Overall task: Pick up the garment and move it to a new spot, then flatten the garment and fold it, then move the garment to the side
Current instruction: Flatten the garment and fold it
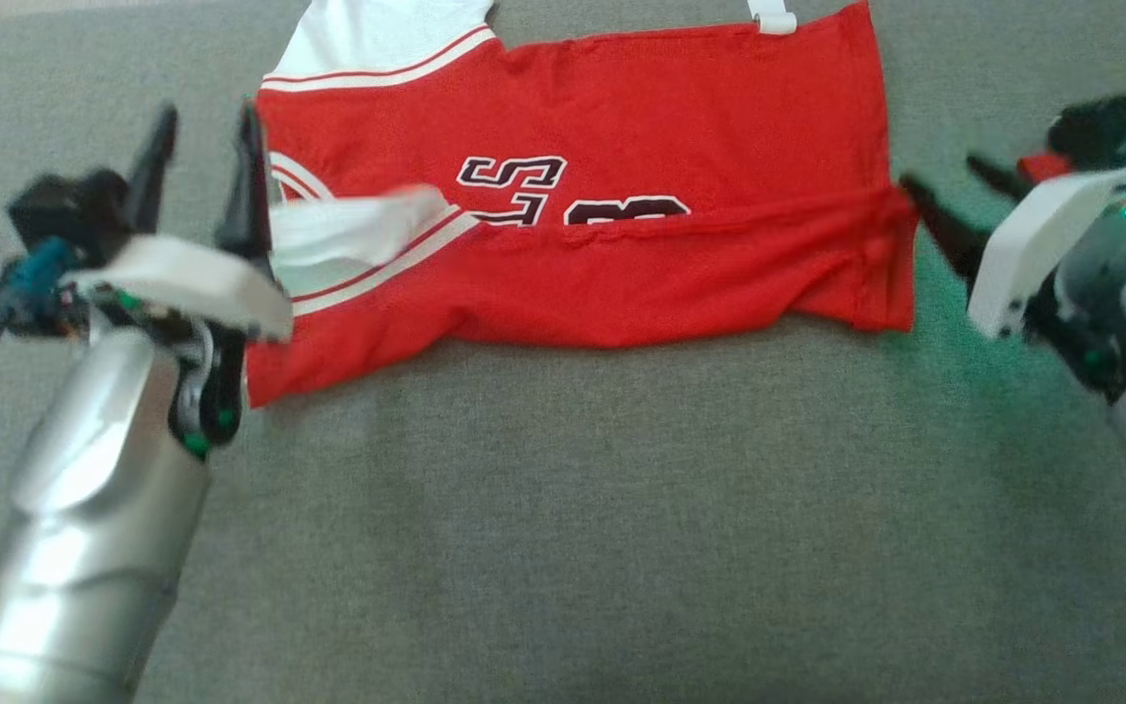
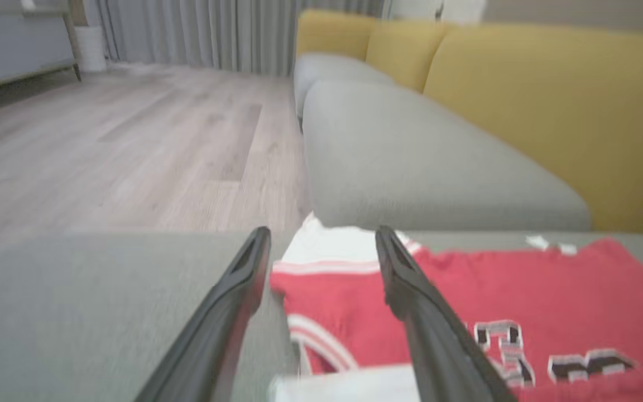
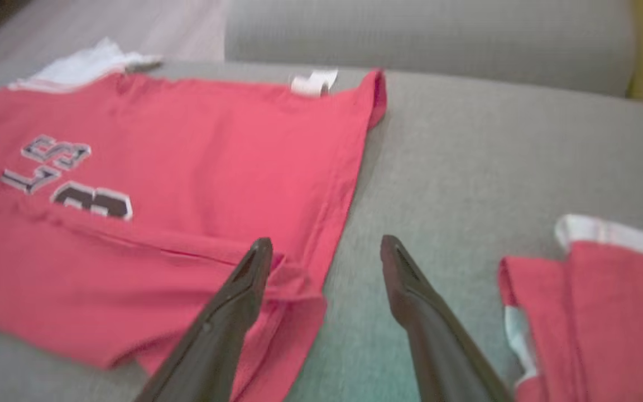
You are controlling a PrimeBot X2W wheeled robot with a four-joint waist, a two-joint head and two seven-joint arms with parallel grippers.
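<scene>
Head view: the jersey [image 1: 622,264] lies folded lengthwise on the grey cushion [image 1: 573,508]. Its white sleeve is cut off by the top edge, and the fold hides half of the lettering. The left claw [image 1: 208,112] sits at the jersey's left edge with its fingers apart and nothing between them. Its wrist covers part of the jersey's lower left corner. The right claw [image 1: 939,171] is just off the jersey's right hem, also spread and empty, and its arm is cut off by the frame edge. There is plenty of bare cushion on the near side of the jersey.

Left wrist view, blurred: the left claw [image 2: 322,231] is spread above the jersey's [image 2: 550,290] white-trimmed end. The wood floor [image 2: 104,139] starts past that end, and yellow back cushions [image 2: 550,111] stand beyond the jersey.

Right wrist view: the right claw [image 3: 326,241] is spread, one finger over the jersey's [image 3: 215,167] hem corner and the other over bare cushion. Can't tell whether it touches. A white tag [image 3: 313,82] sticks out at the jersey's far edge. A second red garment [image 3: 606,312] lies well apart from the jersey, cut off by the frame.
</scene>
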